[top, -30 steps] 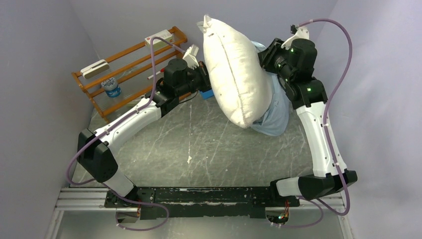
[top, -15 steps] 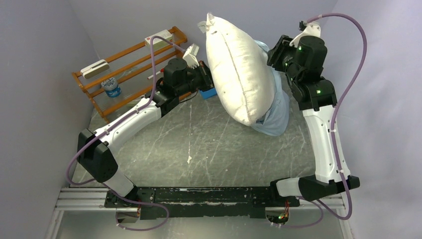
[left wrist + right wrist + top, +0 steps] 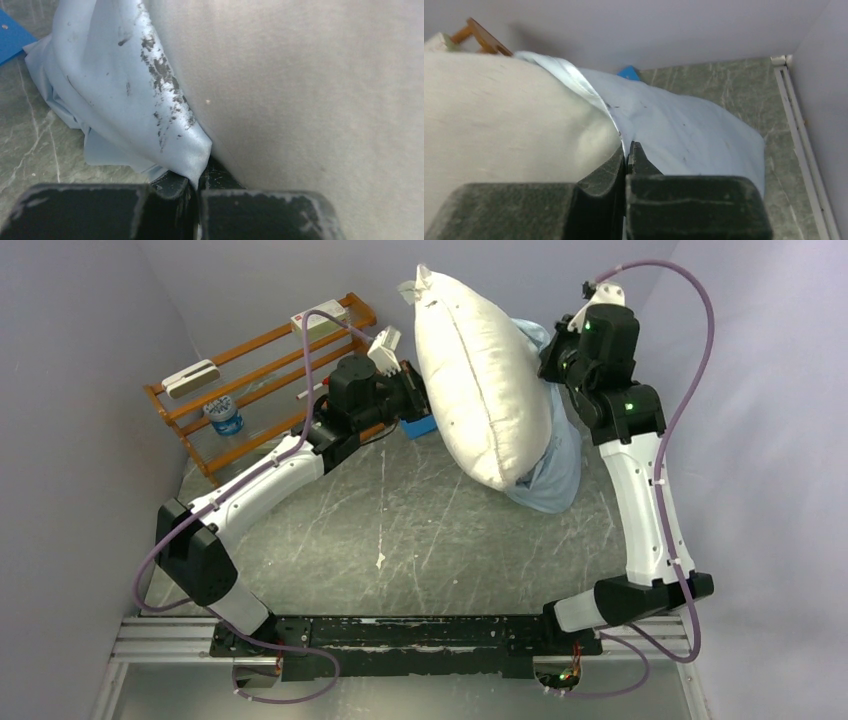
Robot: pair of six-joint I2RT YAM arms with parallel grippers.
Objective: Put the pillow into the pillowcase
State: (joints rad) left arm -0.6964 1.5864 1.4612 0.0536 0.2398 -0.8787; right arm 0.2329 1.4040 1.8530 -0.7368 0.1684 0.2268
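Note:
The plump white pillow point(image 3: 480, 380) stands on edge at the back of the table, its lower end inside the pale-blue pillowcase point(image 3: 555, 475). My left gripper point(image 3: 415, 395) presses against the pillow's left side. In the left wrist view this gripper point(image 3: 196, 182) is shut on a pinched corner of the pillowcase point(image 3: 125, 90), with the pillow point(image 3: 310, 90) right beside it. My right gripper point(image 3: 548, 365) is at the pillow's right side. In the right wrist view it point(image 3: 628, 152) is shut on the pillowcase point(image 3: 684, 125) edge next to the pillow point(image 3: 509, 115).
A wooden rack point(image 3: 260, 370) leans at the back left with small white boxes and a blue-capped bottle point(image 3: 225, 418). A stiff bright-blue sheet point(image 3: 418, 427) lies under the left wrist. Walls close in on three sides, and a white rail point(image 3: 794, 140) runs along the right wall.
The right gripper pulled back and opened, then came in again and shut on the pillowcase edge. The pillow kept about the same lean. The left arm held still.

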